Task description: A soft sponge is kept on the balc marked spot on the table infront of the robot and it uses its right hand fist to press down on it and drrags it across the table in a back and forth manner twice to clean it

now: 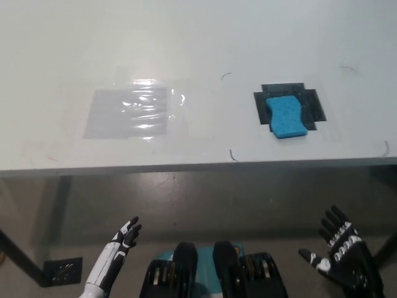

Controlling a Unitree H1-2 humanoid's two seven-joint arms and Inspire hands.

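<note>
A blue sponge (286, 115) lies on the black marked spot (318, 103) on the white table (198, 49), toward the right, with nothing touching it. My black right hand (342, 257) is low at the bottom right, below the table's front edge, fingers spread and empty. My white left hand (124, 237) rests at the lower left, also below the table edge, fingers apart and holding nothing.
A patch of clear shiny film (130, 112) is stuck on the table left of centre. The table's front edge (198, 169) runs across the middle. A black floor bracket (60, 271) sits at the lower left.
</note>
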